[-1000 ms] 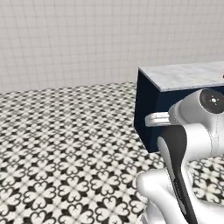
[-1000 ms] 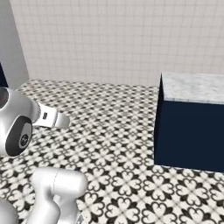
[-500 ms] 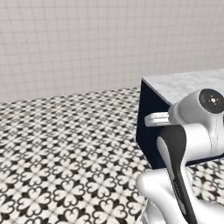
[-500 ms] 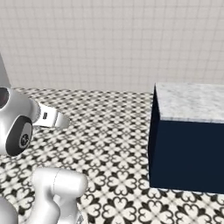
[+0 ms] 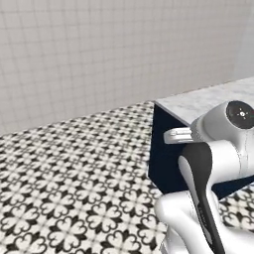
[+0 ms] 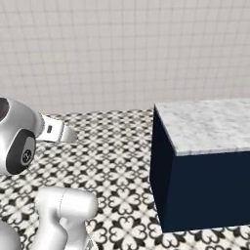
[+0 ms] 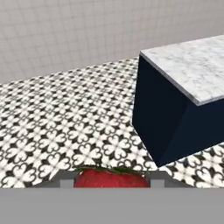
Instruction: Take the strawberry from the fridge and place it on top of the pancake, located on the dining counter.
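In the hand view a red strawberry (image 7: 111,180) with a green top sits between the two grey fingertips (image 7: 65,180), and my gripper (image 7: 111,181) is shut on it. Ahead and to the right stands the end of the dining counter (image 7: 192,70), a marble top on a navy base. The same counter (image 5: 208,101) is partly behind my folded arm in the left base view, and the counter (image 6: 210,124) stands at the right in the right base view. The gripper hangs over the floor, short of the counter's corner. The pancake and the fridge are out of view.
Black-and-white patterned floor tiles (image 6: 117,161) stretch between me and the counter. A pale tiled wall (image 5: 109,54) closes the room behind it. My white arm (image 5: 218,149) is folded close above the base.
The whole picture has shifted as the base moved: the counter end now looks larger and nearer in both base views. The strawberry stays in the gripper.
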Controlling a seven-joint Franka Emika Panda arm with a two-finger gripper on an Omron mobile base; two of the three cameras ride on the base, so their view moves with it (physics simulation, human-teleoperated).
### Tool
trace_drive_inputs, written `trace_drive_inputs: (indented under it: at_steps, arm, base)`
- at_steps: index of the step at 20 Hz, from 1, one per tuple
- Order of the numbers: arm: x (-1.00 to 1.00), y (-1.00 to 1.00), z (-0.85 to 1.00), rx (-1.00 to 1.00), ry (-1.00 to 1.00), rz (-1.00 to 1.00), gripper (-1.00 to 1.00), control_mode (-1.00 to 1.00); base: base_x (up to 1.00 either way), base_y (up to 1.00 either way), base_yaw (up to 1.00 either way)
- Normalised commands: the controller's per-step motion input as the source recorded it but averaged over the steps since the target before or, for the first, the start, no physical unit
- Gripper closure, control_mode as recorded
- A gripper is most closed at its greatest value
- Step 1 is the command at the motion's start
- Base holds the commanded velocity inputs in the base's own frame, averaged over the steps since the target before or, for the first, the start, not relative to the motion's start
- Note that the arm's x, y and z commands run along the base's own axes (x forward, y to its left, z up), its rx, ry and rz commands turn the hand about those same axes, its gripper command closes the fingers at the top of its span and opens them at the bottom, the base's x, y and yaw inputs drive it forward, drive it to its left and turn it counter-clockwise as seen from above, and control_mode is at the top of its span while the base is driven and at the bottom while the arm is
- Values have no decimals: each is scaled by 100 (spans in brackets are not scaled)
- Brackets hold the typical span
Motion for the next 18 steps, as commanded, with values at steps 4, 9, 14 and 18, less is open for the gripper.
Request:
trace_drive_inputs:
  at_steps: [4, 9, 14, 18]
  arm:
    - [0, 0, 0, 0, 0, 0, 100, 100]
    - [0, 0, 0, 0, 0, 0, 100, 100]
    - [0, 0, 0, 0, 0, 0, 100, 100]
    - [0, 0, 0, 0, 0, 0, 100, 100]
  base:
    - [100, 89, -53]
    - [100, 94, -55]
    - [100, 97, -55]
    - [88, 100, -44]
